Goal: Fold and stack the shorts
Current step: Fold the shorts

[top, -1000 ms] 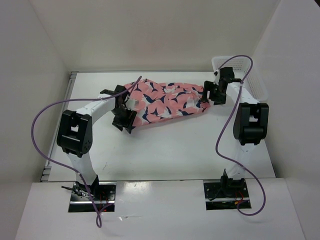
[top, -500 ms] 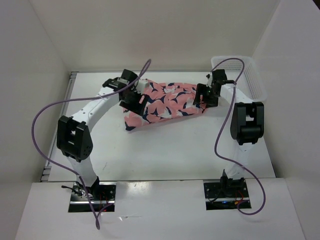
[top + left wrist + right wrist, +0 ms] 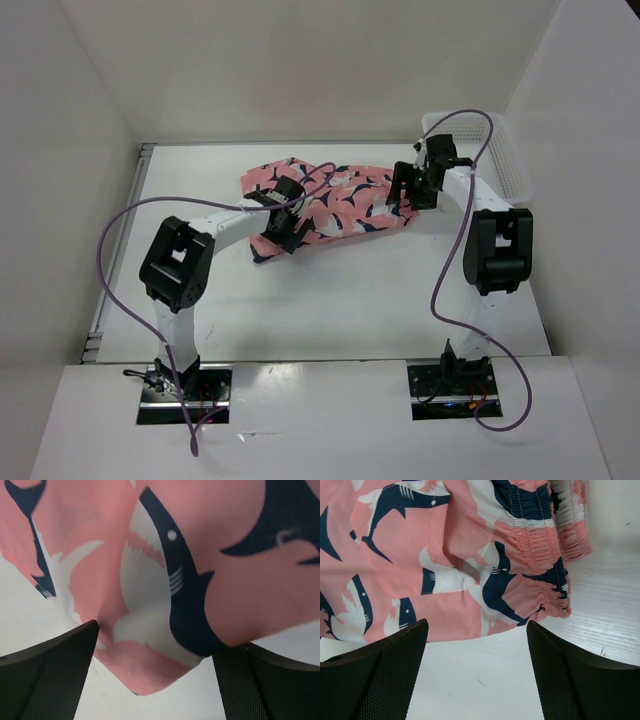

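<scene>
- from the overhead view, the shorts (image 3: pixel 340 200) lie rumpled across the back half of the table (image 3: pixel 330 300). the left gripper (image 3: pixel 282 226) is over their near-left edge and the right gripper (image 3: pixel 406 190) over their right end, with the white basket (image 3: pixel 505 165) just beyond. i cannot tell from up here how either pair of fingers stands.
- the left wrist view is clearer: the fingers (image 3: pixel 50 675) are spread wide and pinch nothing, and a loose corner of the cloth lies in the gap between them. closing here would likely catch only that tip — one thin layer — so the fold could drag askew or slip free.
- in the right wrist view the fingers (image 3: pixel 380 675) are parted too and hold nothing. the shorts' lower edge lies just ahead of the gap, with the gathered waistband (image 3: pixel 542 555) up and to the right. a grab here might bunch the stacked layers — or miss the waistband altogether.
</scene>
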Controlling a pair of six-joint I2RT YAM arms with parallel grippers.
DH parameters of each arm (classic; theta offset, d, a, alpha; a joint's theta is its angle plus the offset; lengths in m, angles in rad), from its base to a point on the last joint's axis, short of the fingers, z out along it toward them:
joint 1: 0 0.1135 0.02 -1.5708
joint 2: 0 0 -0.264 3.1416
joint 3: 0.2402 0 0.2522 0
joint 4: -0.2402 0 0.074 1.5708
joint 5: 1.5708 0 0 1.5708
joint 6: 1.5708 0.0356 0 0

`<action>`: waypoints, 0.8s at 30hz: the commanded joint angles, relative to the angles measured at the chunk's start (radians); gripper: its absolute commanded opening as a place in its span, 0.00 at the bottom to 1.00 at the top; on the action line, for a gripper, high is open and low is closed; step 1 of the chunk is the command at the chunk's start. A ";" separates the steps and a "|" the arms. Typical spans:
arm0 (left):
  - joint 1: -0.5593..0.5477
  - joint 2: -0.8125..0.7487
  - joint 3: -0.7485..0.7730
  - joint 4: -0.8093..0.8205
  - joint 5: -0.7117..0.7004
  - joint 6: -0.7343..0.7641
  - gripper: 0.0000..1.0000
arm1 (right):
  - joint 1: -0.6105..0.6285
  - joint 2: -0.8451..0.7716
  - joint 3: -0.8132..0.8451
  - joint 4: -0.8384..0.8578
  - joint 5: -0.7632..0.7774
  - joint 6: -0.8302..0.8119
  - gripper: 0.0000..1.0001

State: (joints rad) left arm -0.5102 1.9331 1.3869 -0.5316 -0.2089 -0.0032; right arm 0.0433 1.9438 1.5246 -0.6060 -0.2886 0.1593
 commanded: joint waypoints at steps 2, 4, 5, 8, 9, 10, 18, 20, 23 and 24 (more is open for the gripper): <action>-0.034 0.032 -0.035 0.124 -0.064 0.003 0.97 | 0.006 -0.097 -0.018 0.023 -0.006 -0.007 0.84; -0.050 0.032 -0.074 0.124 -0.040 0.003 0.97 | 0.006 -0.097 -0.027 0.023 0.005 -0.017 0.84; -0.062 0.041 -0.109 0.124 -0.027 0.003 0.97 | 0.006 -0.097 -0.027 0.023 0.005 -0.017 0.84; -0.062 0.053 -0.131 0.124 0.002 0.003 0.90 | 0.006 -0.097 -0.027 0.032 0.014 -0.017 0.84; -0.062 0.067 -0.146 0.113 0.014 0.003 0.73 | 0.006 -0.097 -0.018 0.032 0.014 -0.017 0.84; -0.062 0.067 -0.146 0.113 0.014 0.003 0.65 | 0.006 -0.097 -0.018 0.032 0.014 -0.017 0.84; -0.042 -0.070 -0.299 0.050 0.009 0.003 0.25 | 0.006 -0.134 -0.042 0.032 0.046 0.005 0.84; -0.031 -0.115 -0.374 0.038 0.009 0.003 0.25 | 0.006 -0.158 -0.069 0.032 0.046 0.005 0.84; -0.013 -0.209 -0.437 0.006 -0.018 0.003 0.25 | 0.029 -0.193 -0.150 0.041 0.057 0.014 0.84; -0.002 -0.226 -0.462 -0.004 -0.018 0.003 0.25 | 0.042 -0.213 -0.165 0.041 0.057 0.014 0.84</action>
State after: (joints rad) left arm -0.5343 1.7283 1.0080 -0.3843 -0.2287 -0.0006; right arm 0.0525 1.8099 1.4071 -0.5896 -0.2470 0.1635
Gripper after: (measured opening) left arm 0.254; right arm 0.844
